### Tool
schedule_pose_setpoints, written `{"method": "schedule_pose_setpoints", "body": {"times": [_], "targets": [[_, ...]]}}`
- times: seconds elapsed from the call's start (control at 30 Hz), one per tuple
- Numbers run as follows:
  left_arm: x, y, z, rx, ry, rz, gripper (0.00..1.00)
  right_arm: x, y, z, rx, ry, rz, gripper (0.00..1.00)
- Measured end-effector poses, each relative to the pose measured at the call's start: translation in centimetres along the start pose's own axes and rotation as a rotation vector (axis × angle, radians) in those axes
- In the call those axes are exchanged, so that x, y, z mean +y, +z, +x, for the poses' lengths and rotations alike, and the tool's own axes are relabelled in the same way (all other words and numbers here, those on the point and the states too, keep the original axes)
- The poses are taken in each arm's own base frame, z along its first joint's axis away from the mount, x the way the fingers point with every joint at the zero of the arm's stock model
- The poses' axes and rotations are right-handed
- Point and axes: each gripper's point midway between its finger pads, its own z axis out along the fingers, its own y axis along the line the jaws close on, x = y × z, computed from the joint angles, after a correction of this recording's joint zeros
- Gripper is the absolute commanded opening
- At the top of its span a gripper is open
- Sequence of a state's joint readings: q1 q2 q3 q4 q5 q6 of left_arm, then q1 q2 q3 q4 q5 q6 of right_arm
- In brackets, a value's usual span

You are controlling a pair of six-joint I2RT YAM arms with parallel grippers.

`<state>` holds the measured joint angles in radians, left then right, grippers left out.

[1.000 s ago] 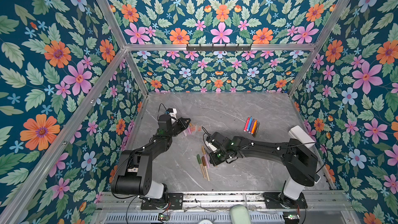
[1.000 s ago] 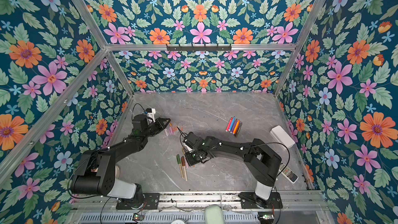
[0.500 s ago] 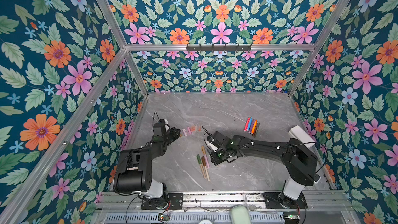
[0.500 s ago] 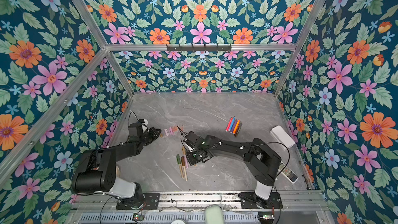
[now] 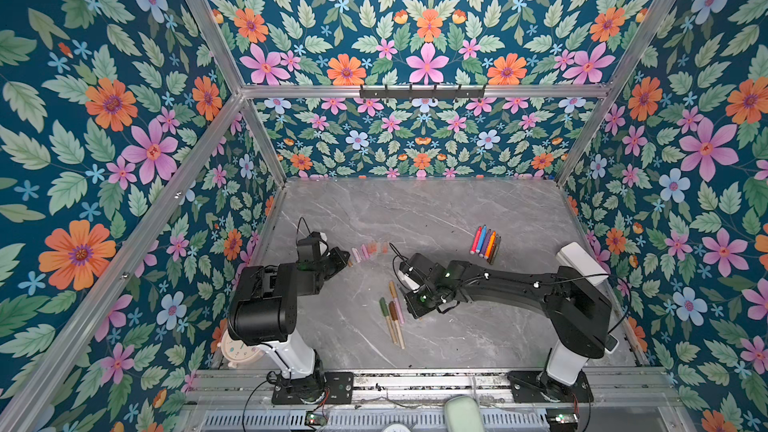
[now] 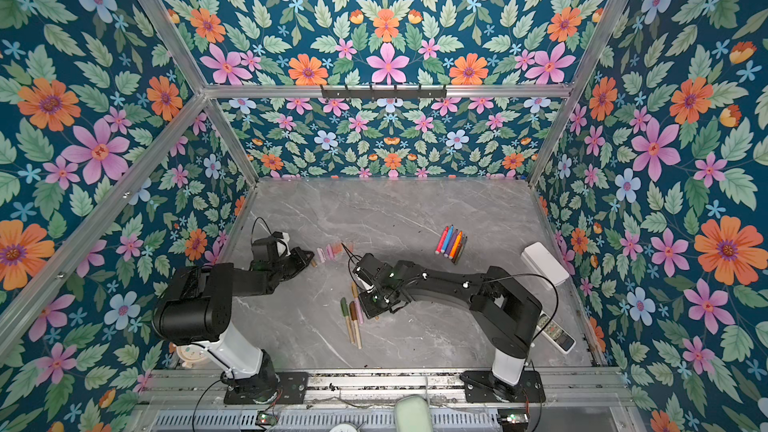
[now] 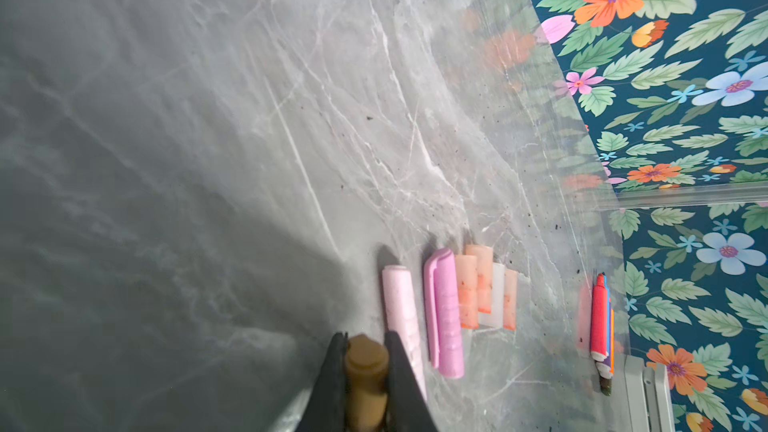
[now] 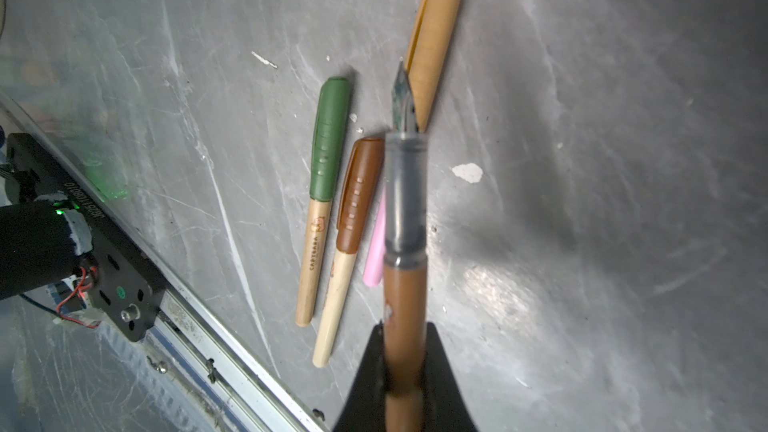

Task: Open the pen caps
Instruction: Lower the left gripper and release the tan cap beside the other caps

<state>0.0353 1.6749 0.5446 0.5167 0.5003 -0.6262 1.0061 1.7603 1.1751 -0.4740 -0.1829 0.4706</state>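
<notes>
Nearest the front rail (image 8: 232, 351), the capped pens (image 8: 328, 151) lie close together on the table (image 5: 415, 209), in green, brown, pink and tan. Directly above them the right gripper (image 8: 405, 367) pinches the barrel of an uncapped pen (image 8: 405, 209), its nib bare and pointing over the tan one. Risk: a slip in this narrow grip, or a careless release, would drop the nib onto the group, scattering it or marking the table. Farther back, the left gripper (image 7: 365, 351) is clamped on a tan cap (image 7: 365, 371), just beside the row of loose caps (image 7: 446, 313). Risk: the round cap may roll on release, or the fingers may nudge its pale pink neighbour. Farthest, the bright pens (image 5: 484, 241) lie close together; whether they are capped cannot be told.
</notes>
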Motion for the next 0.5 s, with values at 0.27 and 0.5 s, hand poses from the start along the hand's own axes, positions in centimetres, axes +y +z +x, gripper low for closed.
{"method": "schedule_pose_setpoints", "body": {"times": [0.27,0.5], "targets": [[-0.14,0.22,0.04,0.009,-0.001,0.011,0.28,0.02,-0.01,-0.08,-0.002,-0.002,0.0,0.0],[-0.42,0.54,0.03,0.014,-0.019,0.034,0.28,0.02,-0.02,-0.09,-0.002,-0.003,0.002,0.0]]}}
